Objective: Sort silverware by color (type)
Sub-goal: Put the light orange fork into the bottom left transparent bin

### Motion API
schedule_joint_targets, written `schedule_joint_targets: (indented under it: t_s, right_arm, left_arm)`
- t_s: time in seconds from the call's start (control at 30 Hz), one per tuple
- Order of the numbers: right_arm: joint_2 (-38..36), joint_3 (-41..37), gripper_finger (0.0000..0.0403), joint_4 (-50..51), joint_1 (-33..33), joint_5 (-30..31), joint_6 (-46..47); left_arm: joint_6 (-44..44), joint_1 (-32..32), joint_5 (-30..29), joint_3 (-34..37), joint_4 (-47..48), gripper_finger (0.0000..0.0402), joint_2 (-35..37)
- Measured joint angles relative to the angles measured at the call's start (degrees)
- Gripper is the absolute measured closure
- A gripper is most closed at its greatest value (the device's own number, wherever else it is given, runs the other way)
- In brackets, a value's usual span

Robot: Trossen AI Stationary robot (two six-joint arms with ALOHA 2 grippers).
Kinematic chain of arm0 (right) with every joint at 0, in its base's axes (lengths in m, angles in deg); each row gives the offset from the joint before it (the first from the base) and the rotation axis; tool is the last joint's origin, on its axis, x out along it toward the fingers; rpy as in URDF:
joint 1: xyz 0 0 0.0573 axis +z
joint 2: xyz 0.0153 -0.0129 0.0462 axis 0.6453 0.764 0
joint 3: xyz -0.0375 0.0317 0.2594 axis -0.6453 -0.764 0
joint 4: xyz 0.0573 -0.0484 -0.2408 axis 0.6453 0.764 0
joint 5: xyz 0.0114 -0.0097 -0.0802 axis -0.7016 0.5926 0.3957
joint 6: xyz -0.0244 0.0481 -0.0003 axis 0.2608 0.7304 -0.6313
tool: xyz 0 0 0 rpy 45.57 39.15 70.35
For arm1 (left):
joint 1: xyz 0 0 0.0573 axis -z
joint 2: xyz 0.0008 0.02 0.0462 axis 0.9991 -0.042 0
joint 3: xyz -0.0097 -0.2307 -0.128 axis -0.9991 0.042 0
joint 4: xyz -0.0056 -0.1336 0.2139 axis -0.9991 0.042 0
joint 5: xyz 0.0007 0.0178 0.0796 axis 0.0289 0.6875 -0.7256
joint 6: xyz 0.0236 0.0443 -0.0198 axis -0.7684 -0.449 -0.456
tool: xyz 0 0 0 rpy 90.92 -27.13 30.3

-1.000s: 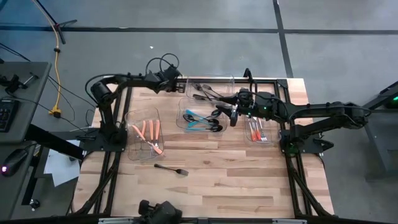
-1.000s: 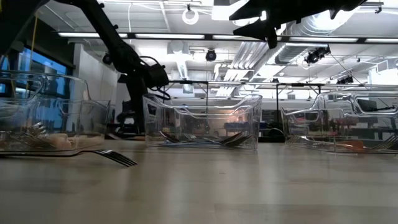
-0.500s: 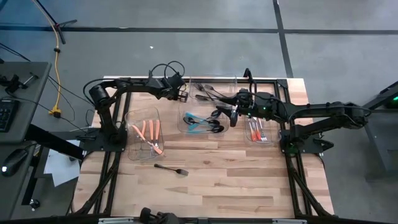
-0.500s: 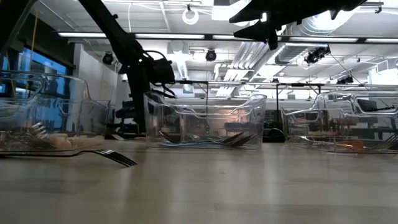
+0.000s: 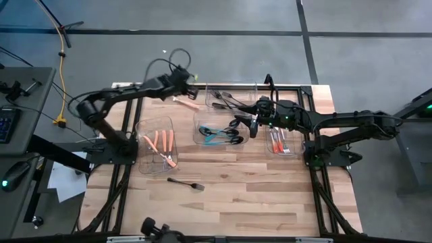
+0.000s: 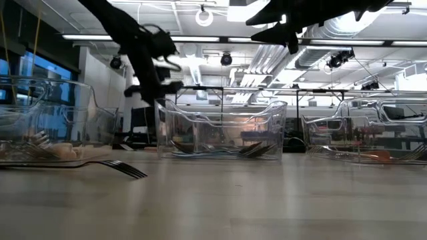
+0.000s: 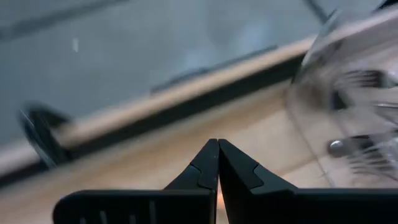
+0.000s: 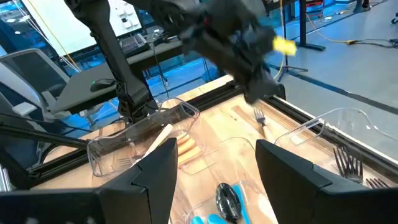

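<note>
Hovering near the table's far edge, left gripper, fingers together, is nearest the orange fork lying just beside it; right gripper is waiting, fingers apart.

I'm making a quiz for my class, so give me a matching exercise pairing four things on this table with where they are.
Things:
1. black fork
2. orange fork
3. blue utensils
4. right end effector

Places:
A. inside the middle clear bin
B. on bare wood near the table's front
C. open, above the middle bin's right edge
D. on bare wood at the back, by the left end effector

Pairs: 1-B, 2-D, 3-A, 4-C
</note>
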Motion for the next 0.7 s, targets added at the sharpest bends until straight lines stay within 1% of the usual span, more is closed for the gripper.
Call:
schedule_joint_targets:
  t_s: [0.13,0.23,0.33,0.43,0.6,0.7]
  right_arm:
    - [0.00,0.00,0.0201,0.00,0.00,0.00,-0.92]
    - [0.00,0.00,0.0201,0.00,0.00,-0.02,-0.34]
    - [0.00,0.00,0.0201,-0.02,0.00,-0.02,-0.11]
    - [0.00,0.00,0.0201,-0.02,0.00,0.00,-1.57]
    - [0.00,0.00,0.0201,-0.02,-0.20,-0.01,-0.69]
    - [0.00,0.00,0.0201,-0.02,-0.20,0.00,0.55]
  left_arm:
    - [-11.89,-1.60,2.01,-0.04,-0.29,0.0401,6.61]
    - [-18.06,-1.84,2.06,-0.08,1.90,0.0396,10.84]
    - [-22.35,-1.83,2.12,-0.08,4.86,0.0381,14.01]
    - [-25.20,-1.90,3.41,-0.10,6.16,0.0355,15.79]
    - [-29.17,-3.33,11.01,-0.10,6.28,0.0290,16.12]
    - [-31.42,-4.07,13.19,-0.10,6.13,0.0248,15.65]
